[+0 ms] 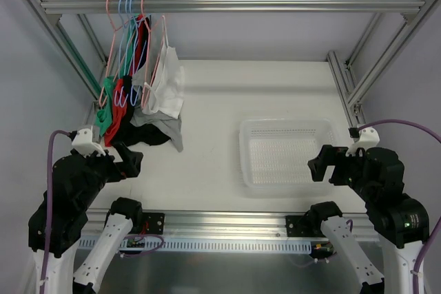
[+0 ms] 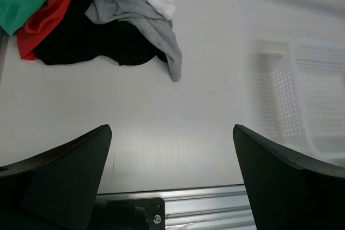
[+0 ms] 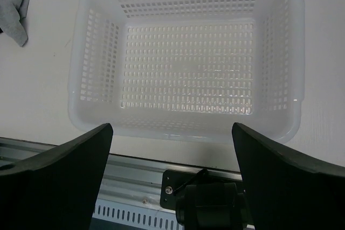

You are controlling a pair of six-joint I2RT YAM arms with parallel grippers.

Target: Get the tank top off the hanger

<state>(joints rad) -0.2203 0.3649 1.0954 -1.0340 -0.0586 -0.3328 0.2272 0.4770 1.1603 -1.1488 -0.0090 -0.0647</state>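
rail (image 1: 227,5), rear left: pink and blue hangers (image 1: 124,25), bunched. tank top (image 1: 167,80), white, rightmost on a pink hanger, long axis hanging down, hem toward bench (image 1: 220,101). crowding its left: grey garment (image 2: 161,30), black, red, green ones, ends pooled on bench. basket (image 1: 286,153), right side. left fingers (image 2: 64,181) wide, empty; right fingers (image 3: 291,181) wide, empty.

No legible text, label, brand, number or sign in any view.
Hanging garments (image 1: 164,84), far left: plain colours, no print seen.
White basket (image 1: 245,160), right side of worktop (image 1: 213,101): plain mesh, unmarked.
Right arm (image 1: 393,197) housing, near edge: small green dot (image 1: 411,223), possibly indicator light; any lettering there too small to tell.
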